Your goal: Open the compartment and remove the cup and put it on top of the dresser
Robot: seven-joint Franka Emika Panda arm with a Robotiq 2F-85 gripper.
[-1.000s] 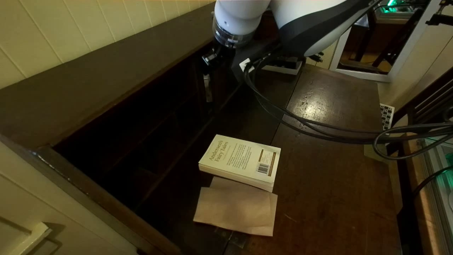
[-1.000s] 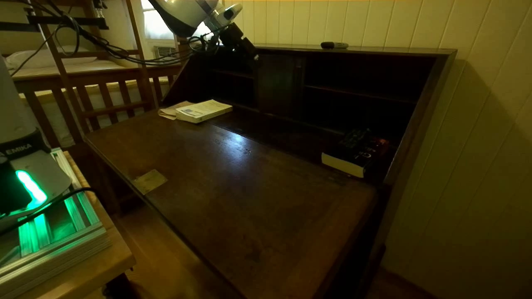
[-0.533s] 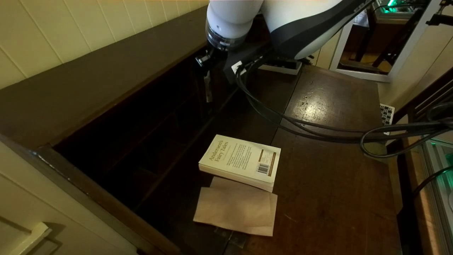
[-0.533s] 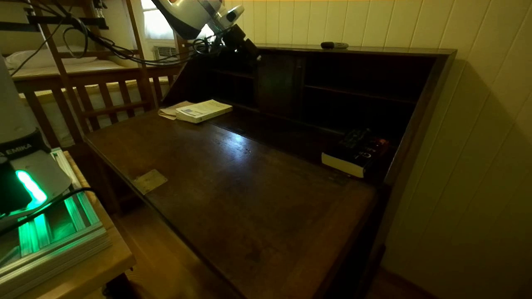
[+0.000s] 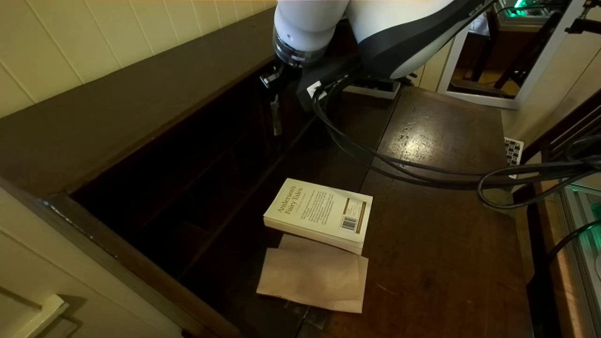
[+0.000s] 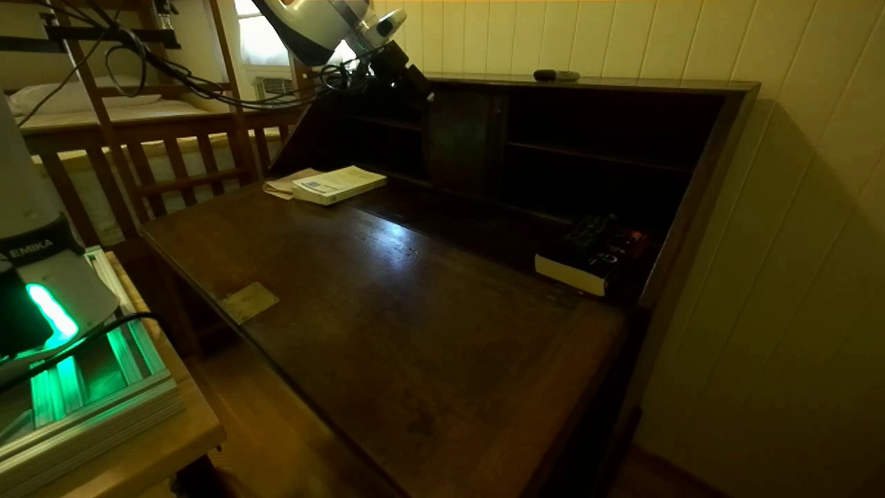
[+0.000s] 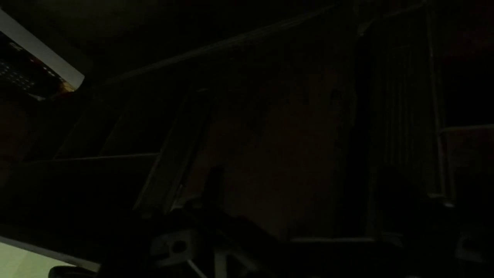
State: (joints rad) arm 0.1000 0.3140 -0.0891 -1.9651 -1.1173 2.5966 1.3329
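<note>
The dresser (image 6: 415, 318) bears two books (image 5: 321, 213), brown paper (image 5: 312, 279) and a dark object (image 6: 556, 75).

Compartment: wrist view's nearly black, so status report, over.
Gripper open, near compartment door. Door shut or ajar: too dark to tell. Cup: can't be made out. Possible obstacle: small dark object on dresser top.

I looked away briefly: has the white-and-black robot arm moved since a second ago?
Yes, left: in an exterior view, the arm now hides slightly more of the dark brown wooden dresser's flat top.
</note>
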